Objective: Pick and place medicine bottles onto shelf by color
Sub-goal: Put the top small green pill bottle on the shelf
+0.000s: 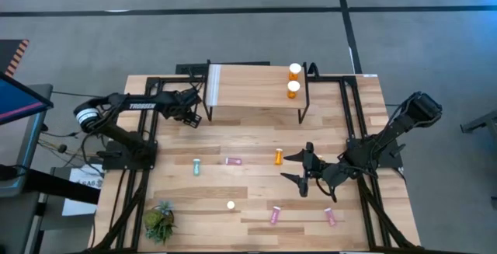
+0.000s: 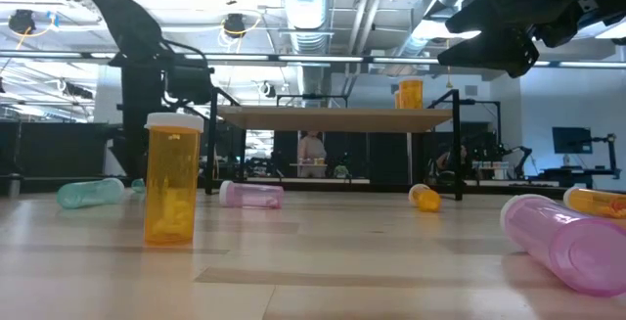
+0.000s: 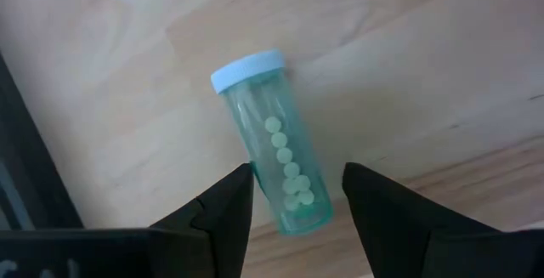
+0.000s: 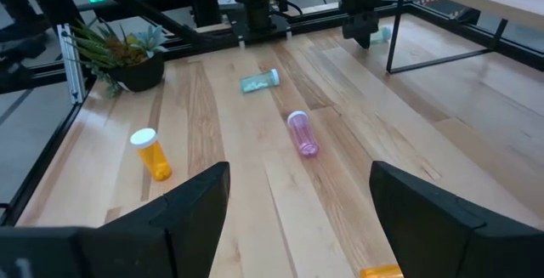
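Observation:
A teal medicine bottle [image 3: 272,142] with a pale cap lies on its side on the table, near the shelf's left end. My left gripper [image 3: 297,197] is open above it and points down, with one finger on each side of the bottle's bottom end. In the high view that gripper [image 1: 190,113] hides the bottle. The shelf [image 1: 256,91] carries two upright orange bottles [image 1: 293,79] at its right end. My right gripper [image 1: 293,168] is open over the table's middle right and holds nothing.
A second teal bottle [image 1: 196,166], a pink one [image 1: 233,161] and an orange one [image 1: 279,157] lie mid-table. An orange bottle [image 2: 173,178] stands upright nearer the front. Two pink bottles [image 1: 275,216] [image 1: 331,217] lie at the front right. A small plant [image 1: 159,221] is at the front left.

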You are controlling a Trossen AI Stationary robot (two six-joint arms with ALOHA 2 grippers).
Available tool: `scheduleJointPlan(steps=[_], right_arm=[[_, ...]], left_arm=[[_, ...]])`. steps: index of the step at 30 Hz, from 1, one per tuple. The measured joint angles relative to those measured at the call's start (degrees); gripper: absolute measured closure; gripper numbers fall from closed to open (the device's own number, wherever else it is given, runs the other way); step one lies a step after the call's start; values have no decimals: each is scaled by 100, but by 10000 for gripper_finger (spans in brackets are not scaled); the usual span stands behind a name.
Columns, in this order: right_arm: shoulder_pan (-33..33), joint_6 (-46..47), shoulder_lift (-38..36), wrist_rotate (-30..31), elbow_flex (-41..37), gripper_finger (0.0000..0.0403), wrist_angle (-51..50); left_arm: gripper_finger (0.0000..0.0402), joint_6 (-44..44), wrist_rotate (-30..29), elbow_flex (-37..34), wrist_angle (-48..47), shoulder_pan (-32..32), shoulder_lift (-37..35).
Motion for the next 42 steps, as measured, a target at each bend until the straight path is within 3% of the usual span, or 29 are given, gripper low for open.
scheduleJointPlan(steps=[5,15,26,32,42], right_arm=[[0,-4,0,-1,0,97,-1],[1,-8,0,-1,0,97,-22],[0,-4,0,-1,0,97,-22],[0,-3,0,-3,0,97,0],[0,-1,0,-3,0,97,10]], left_arm=[[238,5,-1,0,2,-2,76],[319,-5,132,-31,-12,5,-163],[314,239,73,-46,-409,-64,-329],[318,210,-249,-44,-813,-256,-1131],[319,-416,-259,-37,-1314,-927,-3471]])
